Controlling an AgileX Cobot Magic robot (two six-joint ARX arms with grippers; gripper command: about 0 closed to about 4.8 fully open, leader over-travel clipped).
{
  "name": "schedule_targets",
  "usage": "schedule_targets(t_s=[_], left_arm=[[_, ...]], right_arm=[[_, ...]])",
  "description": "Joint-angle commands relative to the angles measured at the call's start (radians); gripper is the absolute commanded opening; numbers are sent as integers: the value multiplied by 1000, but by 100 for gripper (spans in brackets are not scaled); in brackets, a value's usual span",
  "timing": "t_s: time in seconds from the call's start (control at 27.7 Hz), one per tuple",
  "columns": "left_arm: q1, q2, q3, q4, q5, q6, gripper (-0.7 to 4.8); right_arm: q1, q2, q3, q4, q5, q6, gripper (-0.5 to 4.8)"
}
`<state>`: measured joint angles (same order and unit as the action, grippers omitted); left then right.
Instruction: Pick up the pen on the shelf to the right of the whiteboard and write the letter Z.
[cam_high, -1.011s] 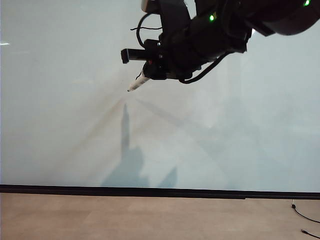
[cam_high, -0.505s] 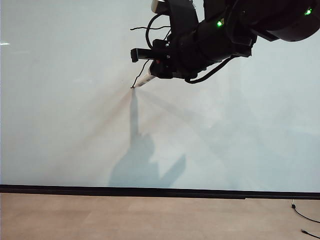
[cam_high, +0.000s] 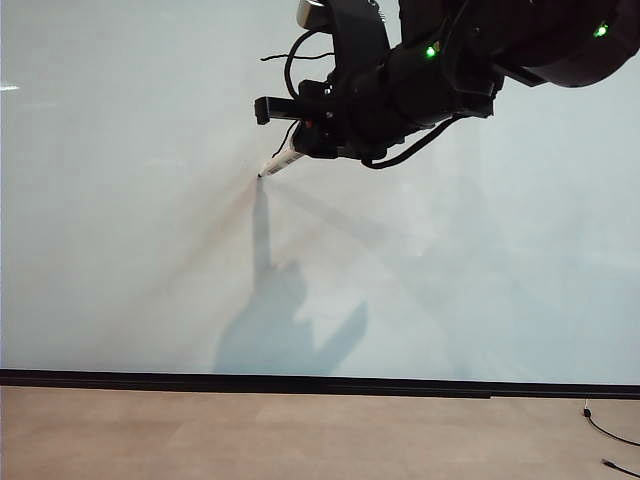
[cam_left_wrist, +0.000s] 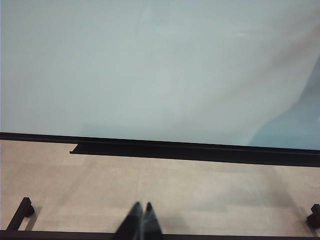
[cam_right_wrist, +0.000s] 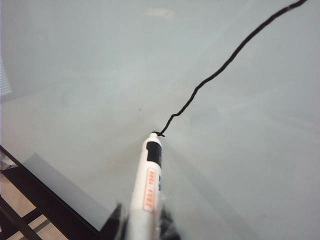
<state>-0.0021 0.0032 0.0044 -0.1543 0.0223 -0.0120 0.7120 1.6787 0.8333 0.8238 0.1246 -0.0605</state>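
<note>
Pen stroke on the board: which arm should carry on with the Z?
Right. Its hand is shut on the pen, whose tip sits at the end of the black line on the whiteboard. The left hand is shut, holds nothing, and hangs low over the floor.

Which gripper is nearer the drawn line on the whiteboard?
Right. The right gripper is shut on the pen, whose tip sits at the end of the black line on the whiteboard. The left gripper is shut, low over the floor, off the board.
</note>
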Motion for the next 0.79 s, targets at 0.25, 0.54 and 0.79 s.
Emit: schedule_targets(t_s=[0.25, 0.54, 0.79], left_arm=[[0, 0, 2, 5, 0, 4, -5], [0, 0, 2, 5, 1, 4, -4], [0, 0, 2, 5, 0, 4, -4]], right_arm=[[-6, -2, 3, 18, 53, 5, -9], [-22, -26, -11, 10, 83, 6, -9], [-42, -48, -32, 12, 80, 5, -9]])
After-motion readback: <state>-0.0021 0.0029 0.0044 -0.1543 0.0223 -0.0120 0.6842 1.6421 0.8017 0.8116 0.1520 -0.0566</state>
